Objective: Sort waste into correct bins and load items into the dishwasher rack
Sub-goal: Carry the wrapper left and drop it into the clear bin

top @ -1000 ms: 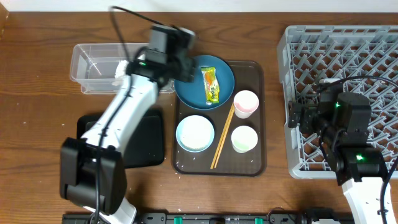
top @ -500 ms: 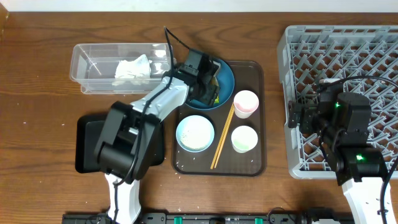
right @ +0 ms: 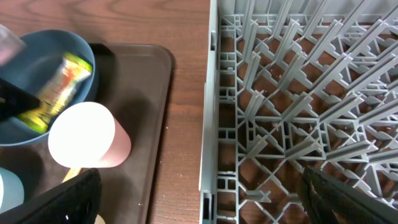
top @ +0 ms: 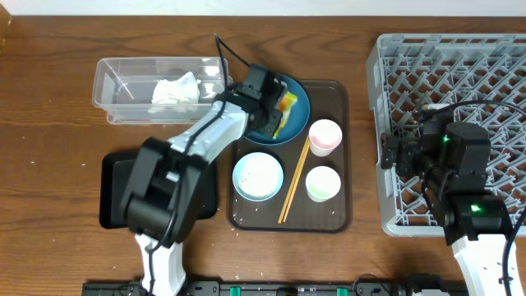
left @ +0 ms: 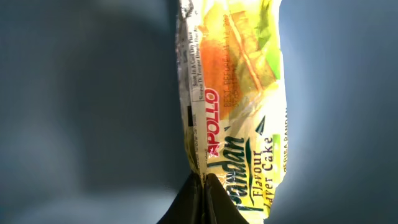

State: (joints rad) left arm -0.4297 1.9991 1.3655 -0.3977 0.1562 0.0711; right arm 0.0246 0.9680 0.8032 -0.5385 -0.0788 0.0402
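Note:
My left gripper [top: 275, 113] is over the blue plate [top: 297, 115], shut on one end of the yellow-orange snack wrapper [top: 285, 104]. In the left wrist view the two fingers meet on the wrapper's [left: 236, 106] edge, at the gripper [left: 203, 182]. The wrapper [right: 55, 87] sits tilted above the plate [right: 43, 46]. The crumpled white tissue [top: 174, 89] lies in the clear tub [top: 111, 82]. My right gripper [top: 403, 152] hangs open over the left rim of the grey dishwasher rack [top: 460, 66], holding nothing. No rice grains can be made out.
On the brown serving tray [top: 337, 94] stand a pink cup [top: 325, 136], a pale cup [top: 322, 182], a white bowl [top: 258, 176] and chopsticks [top: 293, 182]. The black tray [top: 115, 193] lies at the front left, partly under my left arm.
My left arm came down to the blue plate, then shut on the wrapper, which now sits tilted and raised at one end. The right arm has not moved.

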